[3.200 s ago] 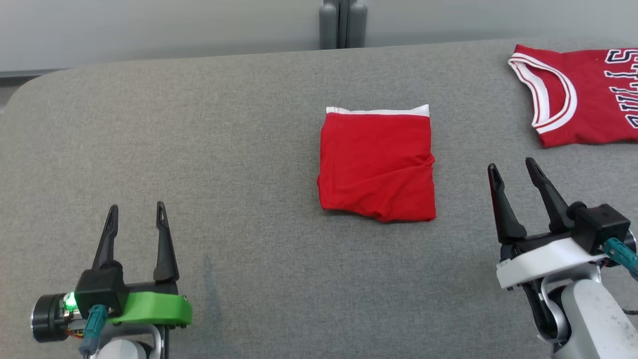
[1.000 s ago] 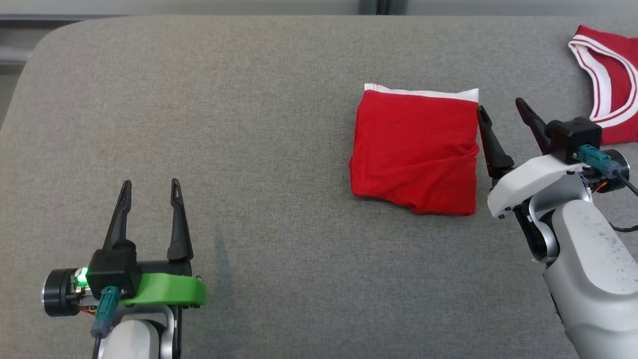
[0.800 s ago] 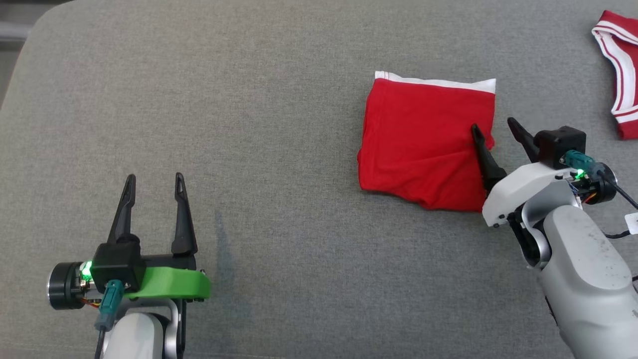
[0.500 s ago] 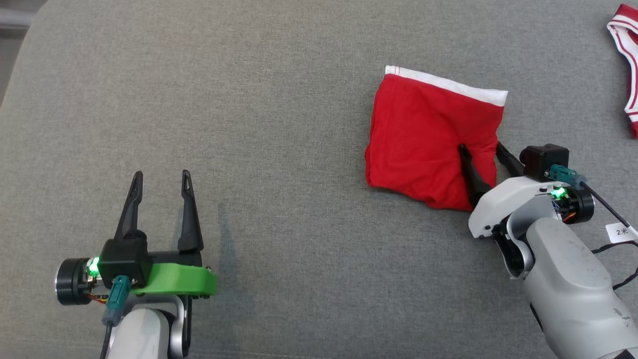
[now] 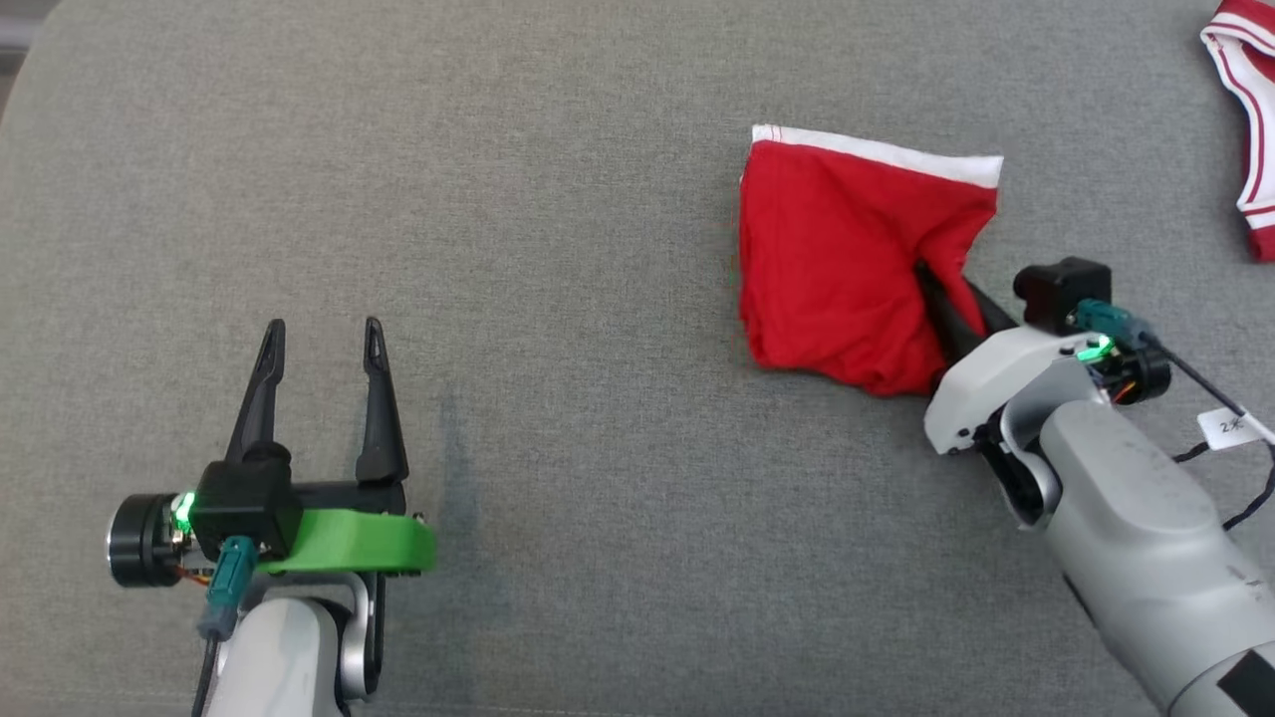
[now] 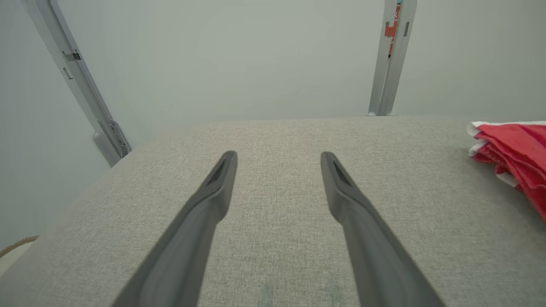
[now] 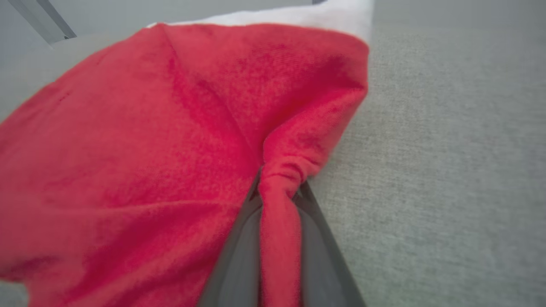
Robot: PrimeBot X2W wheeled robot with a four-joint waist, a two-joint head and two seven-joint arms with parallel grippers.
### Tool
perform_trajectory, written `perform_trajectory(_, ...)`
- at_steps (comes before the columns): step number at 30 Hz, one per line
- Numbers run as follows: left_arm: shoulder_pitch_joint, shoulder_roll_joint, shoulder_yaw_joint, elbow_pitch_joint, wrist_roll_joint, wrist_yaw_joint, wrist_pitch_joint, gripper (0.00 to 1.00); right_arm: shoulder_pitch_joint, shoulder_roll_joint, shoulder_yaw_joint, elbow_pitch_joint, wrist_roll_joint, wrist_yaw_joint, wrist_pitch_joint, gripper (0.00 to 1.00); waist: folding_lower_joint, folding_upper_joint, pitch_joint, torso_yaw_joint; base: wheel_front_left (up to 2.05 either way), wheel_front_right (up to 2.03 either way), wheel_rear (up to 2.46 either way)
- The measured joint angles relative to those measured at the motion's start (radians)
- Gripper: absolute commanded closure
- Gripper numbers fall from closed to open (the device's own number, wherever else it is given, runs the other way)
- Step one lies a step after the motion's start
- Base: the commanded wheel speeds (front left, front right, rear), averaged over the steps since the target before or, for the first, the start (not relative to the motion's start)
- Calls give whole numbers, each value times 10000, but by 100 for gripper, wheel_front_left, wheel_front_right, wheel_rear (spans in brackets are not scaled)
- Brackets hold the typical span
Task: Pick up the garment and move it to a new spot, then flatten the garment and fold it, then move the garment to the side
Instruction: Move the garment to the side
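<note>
**Red cloth pinched at its right edge by the right gripper**

The right gripper (image 7: 279, 192) has its dark fingers clamped together on a bunched tuck at the right edge of the folded garment (image 5: 837, 259). From that pinch the bundle spreads left and forward across the grey padded table (image 5: 558, 199), white band along its far edge. Judging by this, a lift would leave most of the cloth hanging left of the grip. The left gripper (image 5: 324, 331) hovers well apart at the lower left, fingers spread and empty, so the right arm is the nearer. A second red-and-white jersey (image 5: 1245, 129) lies at the far right.
</note>
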Motion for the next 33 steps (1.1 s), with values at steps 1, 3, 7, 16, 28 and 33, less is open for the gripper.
perform_trajectory(1, -78, 0, -2, -144, 4, 0, 0, 0, -137, -234, 171, -23, -23, 0, -2, 100, 0, 0, 52, -29, 0, 0, 0)
perform_trajectory(3, -197, -2, 2, -422, 17, 8, -4, 0, -415, -681, 568, -151, -71, -2, -13, 100, 0, 0, 162, -101, 0, 0, 0)
perform_trajectory(7, -432, -2, -46, -924, 159, 8, -12, 0, -1264, -1593, 1557, -639, 4, -4, 52, 100, 1, 0, 488, -335, 0, 0, 0)
perform_trajectory(16, -1158, 224, -209, -1643, 708, 10, -13, 0, -3517, -3827, 3164, -1695, 1057, -6, 355, 100, 1, 0, 1554, -1166, 0, 0, 0)
perform_trajectory(28, -1321, 1179, 2, -3616, 1499, 182, 826, 0, -5489, -5614, 4518, -1613, 2993, -6, 581, 100, 2, 0, 3011, -2911, 0, 0, 0)
perform_trajectory(33, -1421, 1429, -46, -4592, 1756, 142, 1352, 0, -6290, -5998, 5079, -1244, 3463, -4, 767, 100, 2, 0, 3601, -3458, 0, 0, 0)
